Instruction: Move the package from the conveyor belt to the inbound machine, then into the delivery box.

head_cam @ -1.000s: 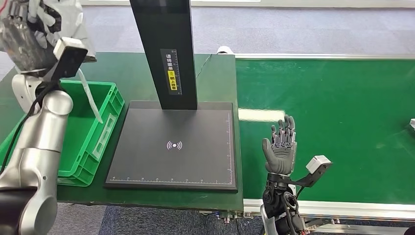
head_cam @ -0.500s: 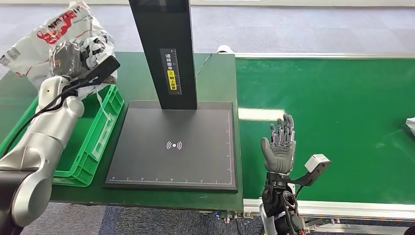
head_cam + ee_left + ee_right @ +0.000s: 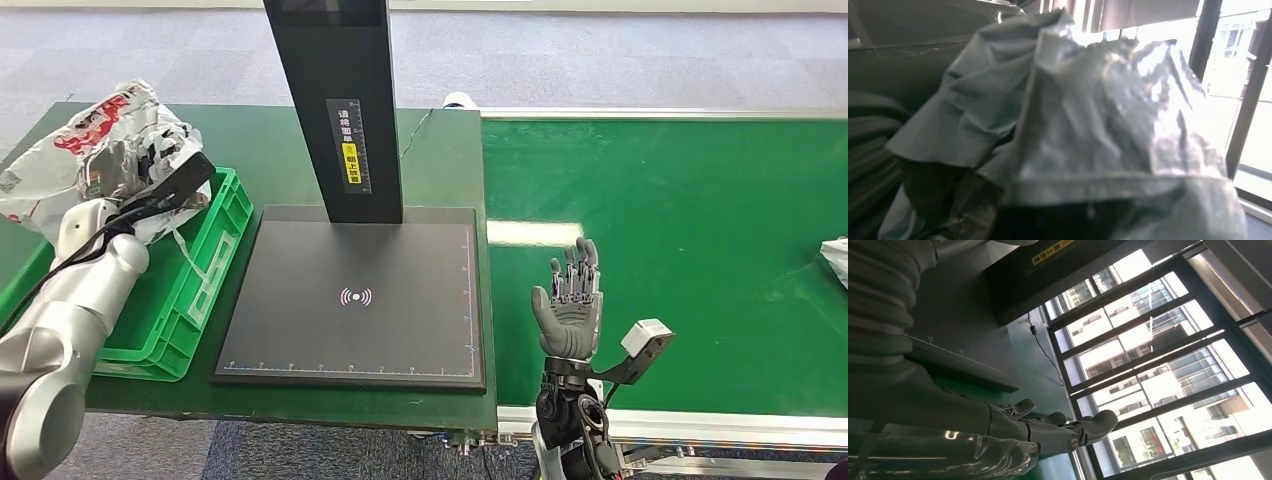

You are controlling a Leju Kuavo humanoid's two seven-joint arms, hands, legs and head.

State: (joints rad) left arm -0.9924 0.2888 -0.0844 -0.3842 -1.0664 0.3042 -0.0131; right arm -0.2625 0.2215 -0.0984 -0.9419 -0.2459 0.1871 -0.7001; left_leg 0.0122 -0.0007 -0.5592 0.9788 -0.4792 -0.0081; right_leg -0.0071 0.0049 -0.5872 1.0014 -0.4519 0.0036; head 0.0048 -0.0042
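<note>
my left hand (image 3: 110, 170) has brought the package (image 3: 95, 150) down from high at the far left, so it now hangs just over the green delivery box (image 3: 215, 255), nearer its far rim.

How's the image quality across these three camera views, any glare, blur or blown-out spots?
Head view: sharp, with a bright glare patch on the conveyor belt. Left wrist view: the package sits close and soft, its plastic shining. Right wrist view: windows overexposed, the right hand dim against them.
</note>
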